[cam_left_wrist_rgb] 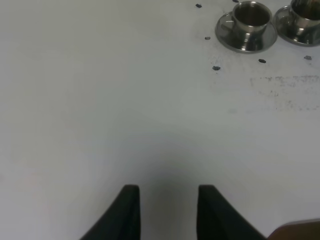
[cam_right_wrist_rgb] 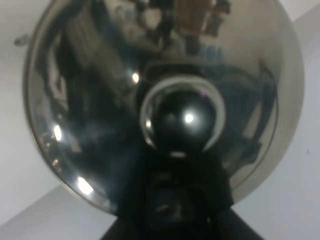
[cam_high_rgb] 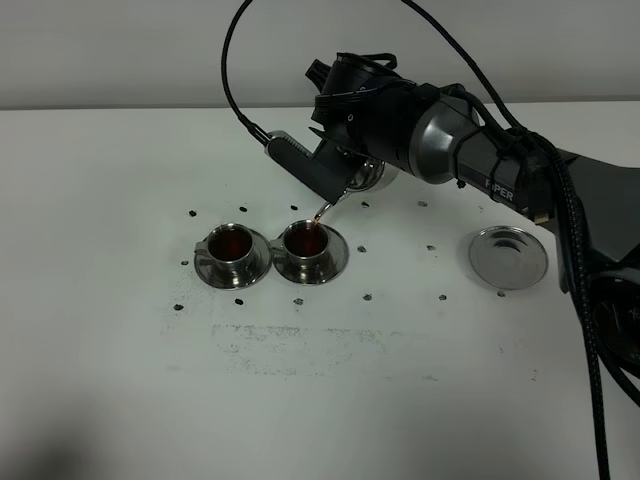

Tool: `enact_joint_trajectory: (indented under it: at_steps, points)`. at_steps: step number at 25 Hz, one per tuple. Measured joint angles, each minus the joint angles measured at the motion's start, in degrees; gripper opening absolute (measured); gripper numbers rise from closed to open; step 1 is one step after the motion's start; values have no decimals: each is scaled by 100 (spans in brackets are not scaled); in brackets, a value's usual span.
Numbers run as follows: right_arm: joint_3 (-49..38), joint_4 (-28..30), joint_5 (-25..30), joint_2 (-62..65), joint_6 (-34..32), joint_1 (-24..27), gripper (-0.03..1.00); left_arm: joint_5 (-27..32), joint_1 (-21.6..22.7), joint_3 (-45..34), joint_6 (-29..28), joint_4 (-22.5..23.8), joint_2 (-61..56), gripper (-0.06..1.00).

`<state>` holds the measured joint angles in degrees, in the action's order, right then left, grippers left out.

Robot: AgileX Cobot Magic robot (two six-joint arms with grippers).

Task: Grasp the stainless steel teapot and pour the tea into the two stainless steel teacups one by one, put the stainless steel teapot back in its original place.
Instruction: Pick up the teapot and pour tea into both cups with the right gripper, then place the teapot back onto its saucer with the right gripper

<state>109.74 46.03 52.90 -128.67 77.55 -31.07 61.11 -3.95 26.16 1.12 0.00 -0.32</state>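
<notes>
My right gripper (cam_high_rgb: pixel 338 178) is shut on the stainless steel teapot (cam_high_rgb: pixel 374 176) and holds it tilted above the right teacup (cam_high_rgb: pixel 306 246). A thin stream of tea (cam_high_rgb: pixel 319 215) runs from the spout into that cup. The left teacup (cam_high_rgb: pixel 232 250) holds dark tea (cam_high_rgb: pixel 232 243). Both cups stand on their saucers. The steel disc (cam_high_rgb: pixel 508 258) lies bare at the right. In the right wrist view the teapot lid (cam_right_wrist_rgb: pixel 100 100) and its knob (cam_right_wrist_rgb: pixel 182 117) fill the picture. My left gripper (cam_left_wrist_rgb: pixel 167 205) is open and empty over bare table, with both cups (cam_left_wrist_rgb: pixel 251 17) ahead of it.
The white table (cam_high_rgb: pixel 150 380) has small dark marks around the cups and a faint smudged strip in front of them. The right arm and its cables (cam_high_rgb: pixel 560 210) reach in from the right over the disc.
</notes>
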Motion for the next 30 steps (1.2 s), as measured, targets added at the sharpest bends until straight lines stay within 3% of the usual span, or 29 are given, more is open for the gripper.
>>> enact_joint_trajectory:
  at_steps: [15,24,30]
  points:
    - [0,-41,-14,0,-67,0,21,0,0,0,0,0,0,29]
    - [0,-1009,123,365,-424,110,21,0,0,0,0,0,0,29]
    - [0,-1890,629,701,-1219,282,21,0,0,0,0,0,0,29]
